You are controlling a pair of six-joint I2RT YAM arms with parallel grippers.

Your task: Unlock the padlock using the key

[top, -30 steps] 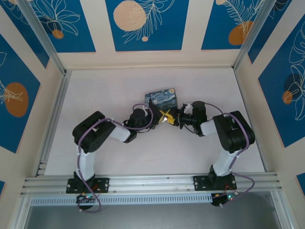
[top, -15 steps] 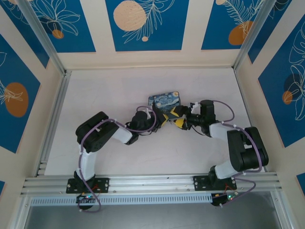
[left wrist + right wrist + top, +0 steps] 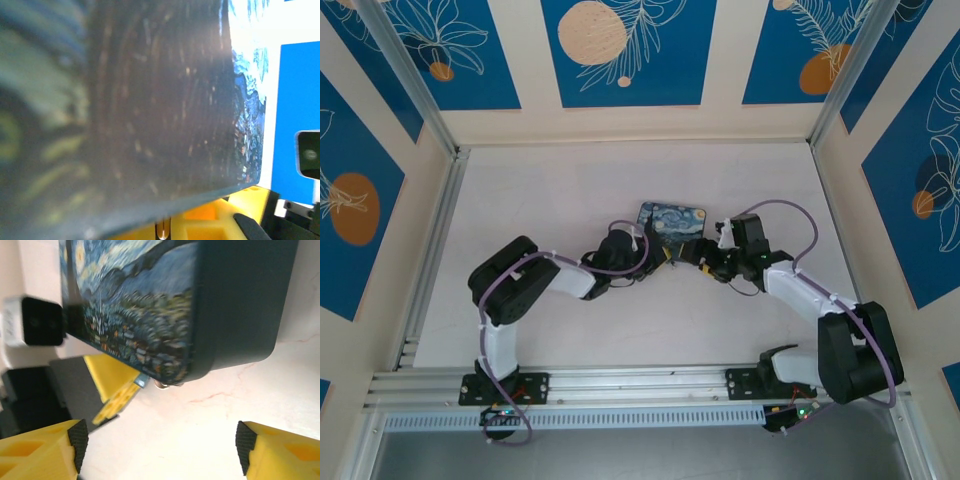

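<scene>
A: Where's the padlock (image 3: 161, 384)?
B: At the 6 o'clock edge of the box (image 3: 235, 300), by your left hand (image 3: 662, 250). It's tiny, likely hard and slippery, so pinch its body. Your right hand (image 3: 161, 445) is wide open; left hand, nearly shut.

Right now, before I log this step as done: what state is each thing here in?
box, lid shut.
padlock, hanging at the box's edge; too small to tell whether it is locked.
left gripper, up against the box; nearly shut.
right gripper, open, holding nothing.
</scene>
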